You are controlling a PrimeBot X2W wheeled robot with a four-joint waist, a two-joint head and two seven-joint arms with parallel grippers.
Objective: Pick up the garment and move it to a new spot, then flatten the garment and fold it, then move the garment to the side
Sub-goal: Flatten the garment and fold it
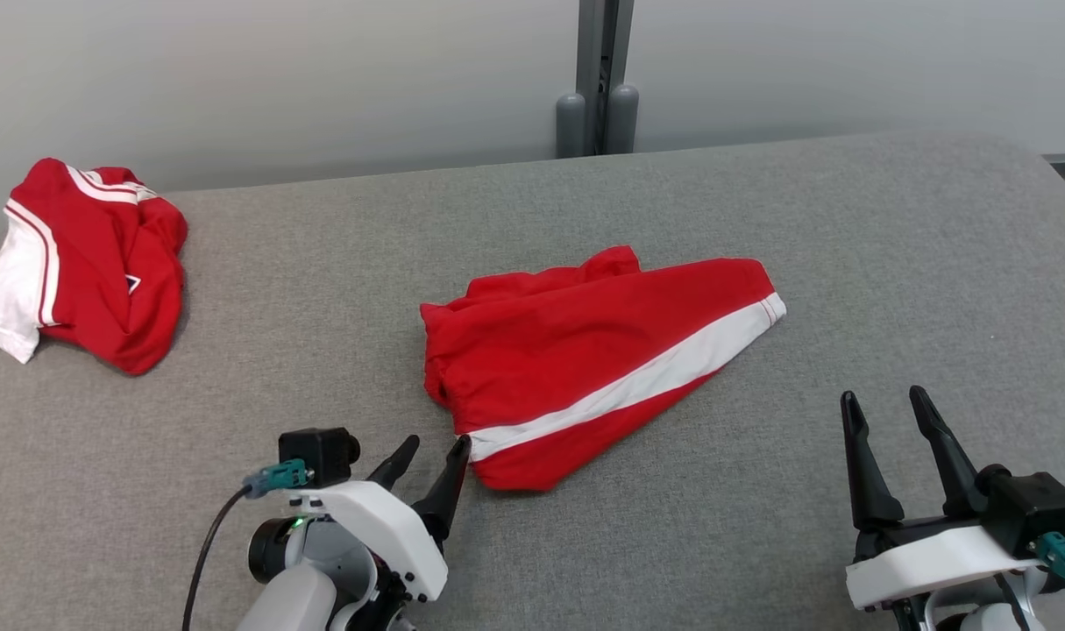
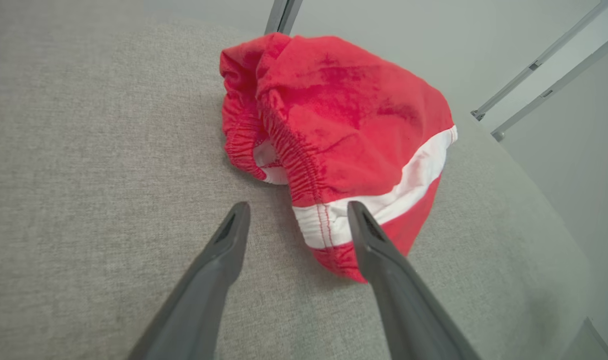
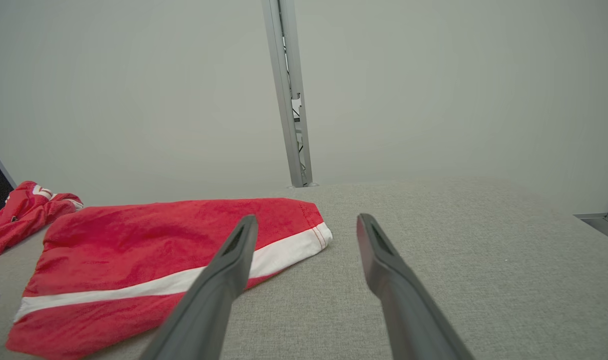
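Red shorts (image 1: 585, 350) lie centred on grey cloth (image 1: 760, 219); ease your open, empty left gripper (image 1: 436, 443), at their 7 o'clock corner, astride the waistband (image 2: 304, 170) before closing; right gripper (image 1: 883, 396) sits open at 4 o'clock.

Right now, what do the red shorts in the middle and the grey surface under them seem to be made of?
Red shorts: soft knit cloth, probably cotton blend, matte; it creases, and the waistband is gathered elastic. Grey surface: woven upholstery fabric, matte, with a fine heathered weave; likely padded, since its edge is rounded.
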